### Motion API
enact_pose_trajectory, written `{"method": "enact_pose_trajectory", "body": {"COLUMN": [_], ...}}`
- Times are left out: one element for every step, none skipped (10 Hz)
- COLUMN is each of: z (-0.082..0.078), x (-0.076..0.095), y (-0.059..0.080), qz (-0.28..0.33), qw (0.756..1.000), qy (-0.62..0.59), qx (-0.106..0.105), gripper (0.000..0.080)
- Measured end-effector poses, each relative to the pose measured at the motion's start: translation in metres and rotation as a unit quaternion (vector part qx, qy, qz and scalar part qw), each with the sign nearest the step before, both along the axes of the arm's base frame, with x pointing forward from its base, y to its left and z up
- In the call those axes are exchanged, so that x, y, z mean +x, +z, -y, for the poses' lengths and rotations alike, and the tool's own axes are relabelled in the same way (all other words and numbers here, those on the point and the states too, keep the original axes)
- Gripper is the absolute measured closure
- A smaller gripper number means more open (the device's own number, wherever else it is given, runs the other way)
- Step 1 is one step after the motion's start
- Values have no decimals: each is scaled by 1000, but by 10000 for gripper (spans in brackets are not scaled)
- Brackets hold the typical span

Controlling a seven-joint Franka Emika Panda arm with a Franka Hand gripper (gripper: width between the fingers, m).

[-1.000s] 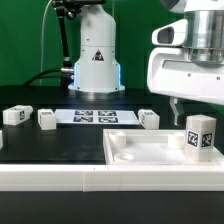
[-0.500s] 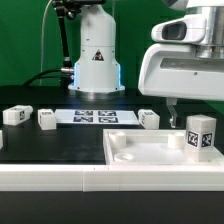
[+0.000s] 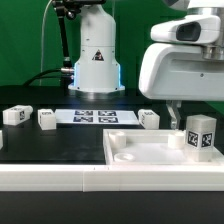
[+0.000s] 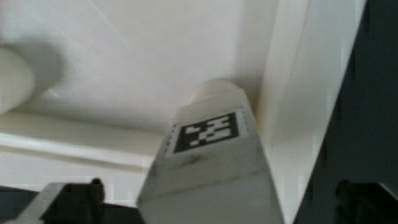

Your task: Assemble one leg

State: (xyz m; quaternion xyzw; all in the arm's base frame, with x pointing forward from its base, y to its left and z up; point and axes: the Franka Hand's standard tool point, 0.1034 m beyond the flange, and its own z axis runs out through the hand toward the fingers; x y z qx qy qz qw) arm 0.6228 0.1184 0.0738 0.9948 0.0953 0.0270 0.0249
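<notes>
Look at the near right part of the tabletop in the exterior view: the leg (image 3: 201, 135) stands upright at the exterior view's right end of the white panel (image 3: 140, 150), its black-and-white tag facing the camera. The big white body of the arm hangs just above and behind it, and one thin finger (image 3: 172, 110) shows below that body, a little to the exterior view's left of the leg and clear of it.

From the wrist view you get the leg (image 4: 214, 160) running up the middle of the picture, tag on the face toward the camera, its far end sitting in the inner corner of the panel (image 4: 143, 60) where the raised rim turns. The two dark fingertips (image 4: 80, 200) sit at either side of the leg with gaps between them and its sides, so the gripper (image 4: 222, 205) is spread wide and grips nothing that you can see.

Farther back on the black table (image 3: 60, 150), three more small white tagged pieces lie loose: one (image 3: 15, 115) near the left edge, a second (image 3: 47, 118) just beside it, and a third (image 3: 148, 118) toward the middle, behind the panel. The marker board (image 3: 93, 117) lies flat between the second and third pieces. The robot's base (image 3: 96, 55) stands at the far edge.
</notes>
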Motion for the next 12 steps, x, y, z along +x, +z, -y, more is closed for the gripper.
{"method": "enact_pose_trajectory", "body": {"z": [0,0,0,0,0,0,0,0,0,-1,-3,-3], "x": [0,0,0,0,0,0,0,0,0,0,-1,-3], "y": [0,0,0,0,0,0,0,0,0,0,-1,-2], "qz": [0,0,0,0,0,0,1,3,5,7,7,6], "qw": [1000,1000,1000,1000,1000,1000,1000,997,991,982,966,944], "qy": [8,7,7,6,-2,-9,-28,-72,-136,-187,-256,-329], "qx": [-1,0,-1,0,1,1,2,6,11,18,27,38], "gripper": [175,346,346,501,501,510,510,510,510,510,510,509]}}
